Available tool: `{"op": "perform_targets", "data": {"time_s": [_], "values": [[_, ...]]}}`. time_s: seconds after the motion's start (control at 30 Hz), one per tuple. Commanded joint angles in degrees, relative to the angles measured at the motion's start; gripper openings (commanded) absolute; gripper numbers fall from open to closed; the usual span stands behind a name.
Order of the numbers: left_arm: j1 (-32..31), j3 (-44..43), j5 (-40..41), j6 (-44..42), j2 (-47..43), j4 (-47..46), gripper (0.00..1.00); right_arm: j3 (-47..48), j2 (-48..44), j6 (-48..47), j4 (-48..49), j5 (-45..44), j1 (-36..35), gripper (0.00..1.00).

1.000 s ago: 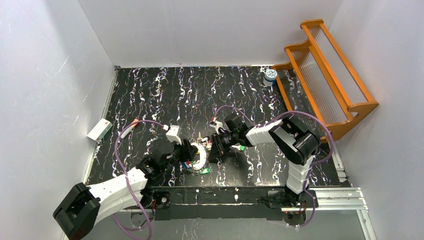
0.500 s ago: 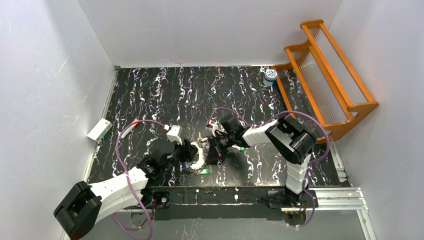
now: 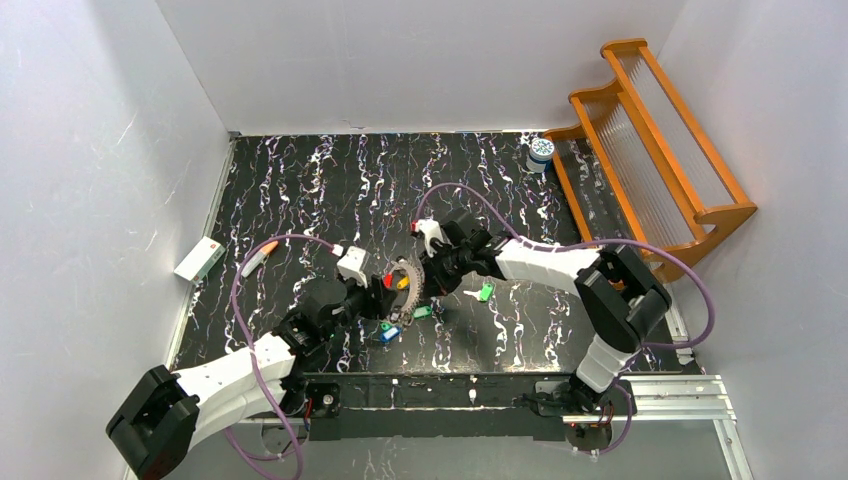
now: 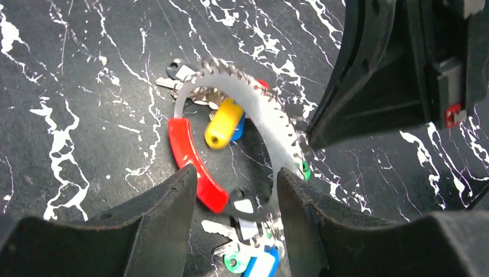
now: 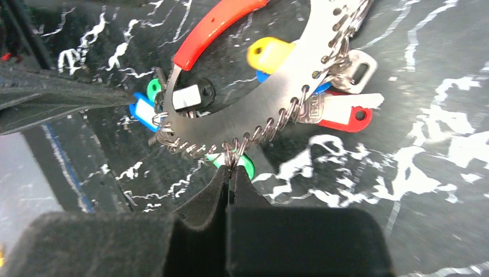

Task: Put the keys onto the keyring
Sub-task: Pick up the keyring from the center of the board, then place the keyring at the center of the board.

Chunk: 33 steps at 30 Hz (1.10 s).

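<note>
We saw the left gripper (image 4: 236, 193) half open by the ring (image 4: 254, 109) over the table (image 3: 300, 180); the right gripper (image 5: 230, 173) pinched shut on its edge; it looked light, stiff, slippery; its flat band seemed best to hold.

Left pincer (image 4: 233, 193) and right pincer (image 5: 231, 180) hem keyring (image 4: 270, 131) from both sides; open tabletop (image 3: 340, 190) beyond; rack (image 3: 652, 150) walls right edge.

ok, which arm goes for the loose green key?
Probably right: the green key lies beside its forearm, and the left gripper hovers by the keyring. The right gripper must first release its rim.
</note>
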<state>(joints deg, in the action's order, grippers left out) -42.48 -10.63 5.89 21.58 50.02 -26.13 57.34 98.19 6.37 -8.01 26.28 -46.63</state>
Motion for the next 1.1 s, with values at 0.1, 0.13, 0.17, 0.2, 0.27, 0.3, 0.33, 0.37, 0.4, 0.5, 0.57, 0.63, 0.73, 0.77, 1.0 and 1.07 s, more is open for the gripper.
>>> {"op": "perform_targets", "data": {"time_s": [0.1, 0.13, 0.17, 0.2, 0.27, 0.3, 0.33, 0.37, 0.4, 0.5, 0.57, 0.63, 0.73, 0.77, 1.0, 1.07], "values": [[0.3, 1.4, -5.8, -9.1, -1.5, -7.8, 0.51, -3.6, -3.2, -5.3, 1.2, -12.7, 0.0, 0.01], [0.3, 1.9, -5.9, -10.4, -1.5, -8.7, 0.51, -4.2, -2.6, -5.1, 1.4, -13.0, 0.0, 0.01], [0.3, 2.4, -7.6, -11.3, -1.7, -9.5, 0.51, -4.6, -1.9, -4.7, 1.5, -12.9, 0.0, 0.01], [0.3, 2.7, -8.3, -12.1, -1.6, -10.3, 0.51, -4.8, -1.2, -4.3, 1.6, -12.9, 0.0, 0.03], [0.3, 3.1, -9.0, -13.0, -1.5, -10.8, 0.51, -5.6, -0.8, -2.6, 2.2, -14.2, 0.0, 0.13], [0.3, 3.1, -9.2, -13.1, -1.5, -10.9, 0.51, -6.4, -1.3, -1.8, 2.9, -14.9, 0.1, 0.2], [0.3, 3.1, -9.5, -13.1, -1.4, -10.9, 0.51, -7.3, -2.4, -0.9, 3.8, -15.5, 0.1, 0.29], [0.3, 3.0, -9.6, -12.9, -1.3, -11.0, 0.51, -8.4, -3.8, 0.2, 5.1, -16.4, 0.1, 0.41], [0.3, 3.0, -9.6, -12.7, -1.2, -11.0, 0.51, -9.6, -5.4, 1.2, 6.4, -17.1, 0.1, 0.5], [0.3, 3.3, -8.8, -11.1, -0.8, -11.1, 0.51, -13.1, -9.6, 3.2, 10.1, -16.2, 0.9, 0.63], [0.3, 3.6, -8.5, -10.4, -0.6, -11.5, 0.51, -14.4, -10.9, 4.1, 11.1, -14.3, 1.9, 0.63], [0.3, 3.8, -8.3, -9.7, -0.5, -11.7, 0.51, -15.1, -11.0, 5.5, 11.2, -11.9, 3.3, 0.61], [0.3, 3.8, -8.3, -9.1, -0.3, -12.0, 0.51, -16.5, -10.6, 7.6, 12.9, -5.3, 6.4, 0.56], [0.3, 3.8, -8.3, -8.9, -0.2, -12.1, 0.51, -17.0, -10.6, 8.4, 14.0, -3.0, 7.2, 0.55], [0.3, 4.1, -8.4, -7.5, 0.8, -13.3, 0.51, -17.8, -8.2, 13.1, 19.7, 7.8, 9.3, 0.41], [0.3, 4.1, -8.4, -7.4, 1.2, -13.7, 0.51, -17.3, -6.5, 14.9, 21.3, 10.6, 9.3, 0.35]]}}
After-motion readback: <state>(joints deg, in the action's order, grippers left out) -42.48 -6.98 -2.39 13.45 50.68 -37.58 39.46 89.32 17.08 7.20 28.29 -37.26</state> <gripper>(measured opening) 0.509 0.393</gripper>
